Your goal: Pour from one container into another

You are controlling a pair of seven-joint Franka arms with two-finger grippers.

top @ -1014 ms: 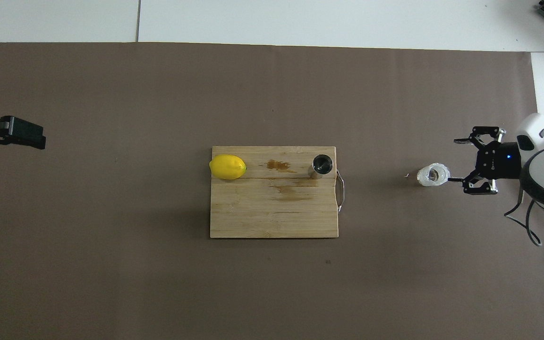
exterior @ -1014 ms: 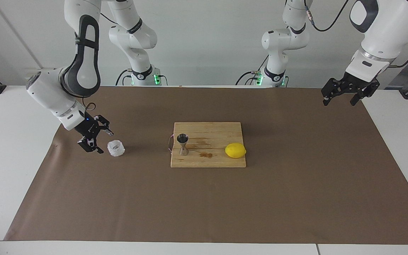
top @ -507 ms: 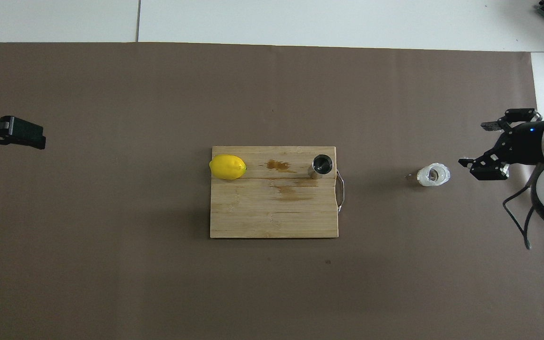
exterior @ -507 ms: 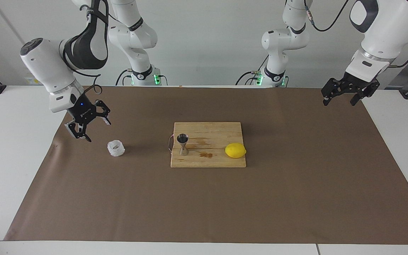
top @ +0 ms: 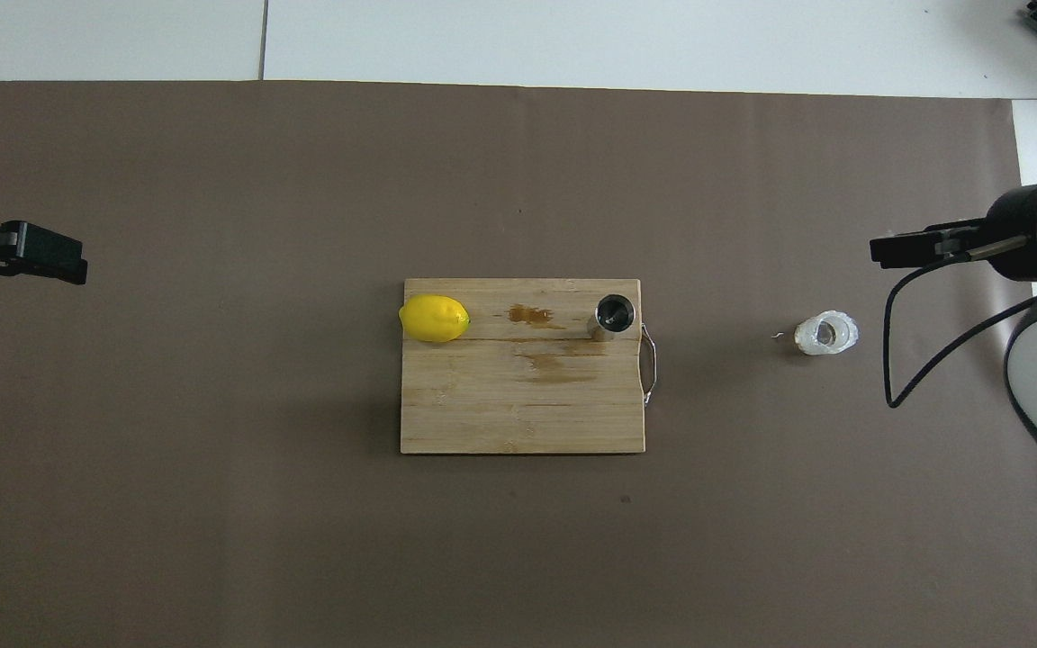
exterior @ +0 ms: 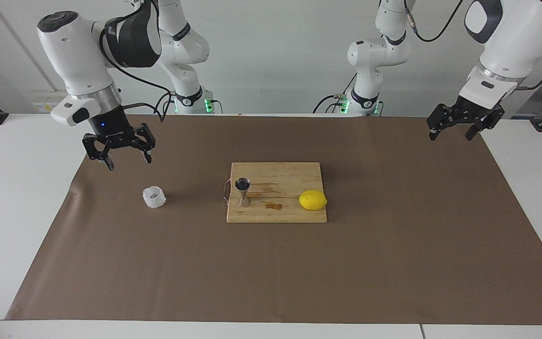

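Note:
The whitish crinkled cup (exterior: 154, 197) stands upright on the brown mat toward the right arm's end of the table; it also shows in the overhead view (top: 826, 333). The steel jigger (exterior: 243, 191) stands upright on the wooden cutting board (exterior: 275, 214), at the board's end toward the cup, and shows from above (top: 614, 315). My right gripper (exterior: 129, 161) is open and empty, pointing down, raised over the mat and apart from the cup; it shows edge-on in the overhead view (top: 888, 249). My left gripper (exterior: 450, 135) is open and empty and waits raised over the mat's edge (top: 59, 261).
A yellow lemon (exterior: 312, 200) lies on the board's end toward the left arm (top: 434, 319). Brown wet stains (top: 532, 314) mark the board (top: 518, 405) between lemon and jigger. A metal handle (top: 650, 364) sticks out of the board toward the cup.
My right gripper has drawn back from beside the cup, risen and turned to point down. The cup stays standing where it was. The left arm has not moved.

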